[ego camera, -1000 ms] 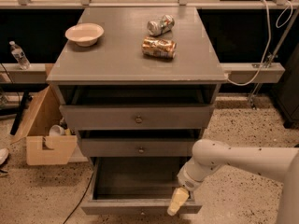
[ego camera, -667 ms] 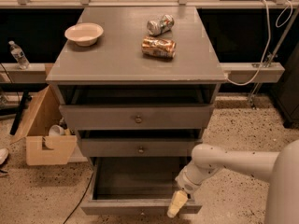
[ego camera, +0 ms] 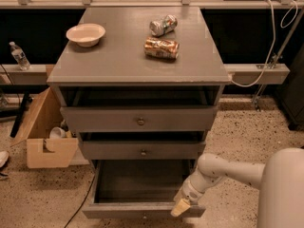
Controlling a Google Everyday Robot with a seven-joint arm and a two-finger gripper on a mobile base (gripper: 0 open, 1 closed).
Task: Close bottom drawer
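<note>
The bottom drawer (ego camera: 142,210) of the grey cabinet is pulled far out, its deep grey box open and empty; its front shows only as a thin top edge at the bottom of the view, the knob just visible. My gripper (ego camera: 180,207) is at the drawer's front right corner, its tan fingertips (ego camera: 179,208) against the front's top edge. The white arm reaches in from the right. The middle drawer (ego camera: 142,150) and the top drawer (ego camera: 140,119) stand slightly out.
On the cabinet top (ego camera: 114,56) are a white bowl (ego camera: 85,33) and two crushed cans (ego camera: 162,36). An open cardboard box (ego camera: 47,132) stands on the floor left of the cabinet. A water bottle (ego camera: 19,56) stands on a ledge at left. A cable (ego camera: 275,37) hangs at right.
The arm has moved down and closer to the drawer's front edge. The drawer's position looks the same.
</note>
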